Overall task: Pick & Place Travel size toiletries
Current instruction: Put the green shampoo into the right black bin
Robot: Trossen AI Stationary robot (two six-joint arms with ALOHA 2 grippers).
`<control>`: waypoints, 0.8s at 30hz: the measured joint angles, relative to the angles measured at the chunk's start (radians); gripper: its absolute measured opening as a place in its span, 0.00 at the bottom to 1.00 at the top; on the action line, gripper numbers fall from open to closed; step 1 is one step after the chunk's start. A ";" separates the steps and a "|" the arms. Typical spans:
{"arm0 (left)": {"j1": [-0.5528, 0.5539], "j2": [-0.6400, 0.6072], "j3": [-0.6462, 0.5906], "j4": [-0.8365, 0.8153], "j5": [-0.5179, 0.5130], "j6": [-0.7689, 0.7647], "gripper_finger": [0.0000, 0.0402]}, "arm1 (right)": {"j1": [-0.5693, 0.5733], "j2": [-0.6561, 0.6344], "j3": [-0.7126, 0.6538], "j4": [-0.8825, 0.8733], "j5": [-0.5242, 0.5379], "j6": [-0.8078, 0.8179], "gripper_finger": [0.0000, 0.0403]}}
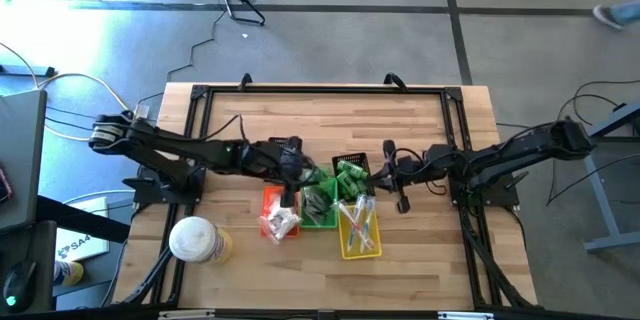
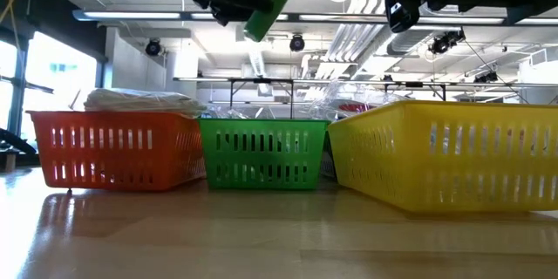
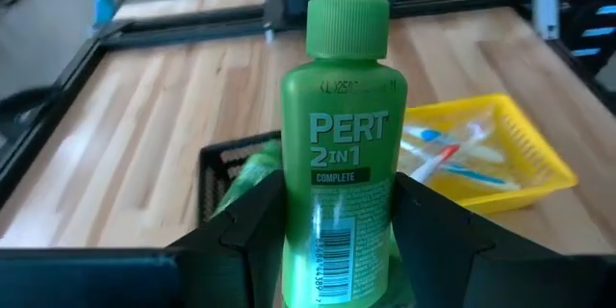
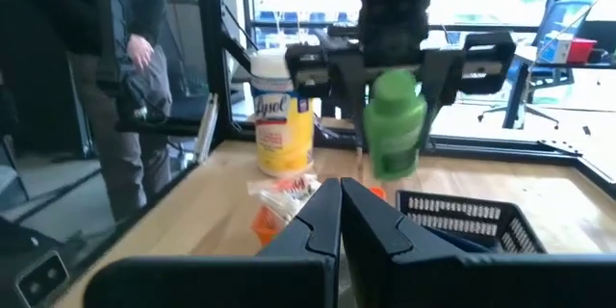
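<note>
While I watch from far away, my left gripper [image 3: 337, 241] is squeezing a small green bottle [image 3: 342, 144] between its two dark fingers [image 3: 241, 221]. The bottle has a green cap and the words "PERT 2 IN 1" on it. It hangs up in the air, tilted, above the green basket [image 2: 261, 153] in the middle of the table [image 1: 420, 130]. The orange basket [image 2: 118, 148] sits on one side of the green one, with clear-wrapped white pieces [image 1: 280, 222] in it. The yellow basket [image 1: 358, 238] sits on the other side and holds slim wrapped sticks [image 3: 452, 149]. My right gripper [image 4: 340, 214] is shut and holds nothing. It waits near the black basket [image 4: 472, 217].
</note>
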 joint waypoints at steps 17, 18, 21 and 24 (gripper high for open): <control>-0.005 0.086 -0.003 0.174 0.030 0.046 0.41 | 0.028 0.043 0.000 0.017 0.188 0.047 0.06; -0.005 0.104 -0.001 0.208 0.031 0.046 0.41 | 0.028 0.046 0.000 0.015 0.188 0.047 0.09; 0.001 0.131 0.000 0.242 0.034 0.043 0.41 | 0.028 0.048 0.000 0.001 0.210 0.047 0.19; 0.007 0.158 -0.002 0.281 0.047 0.001 0.41 | 0.028 0.047 0.000 -0.006 0.252 0.047 0.32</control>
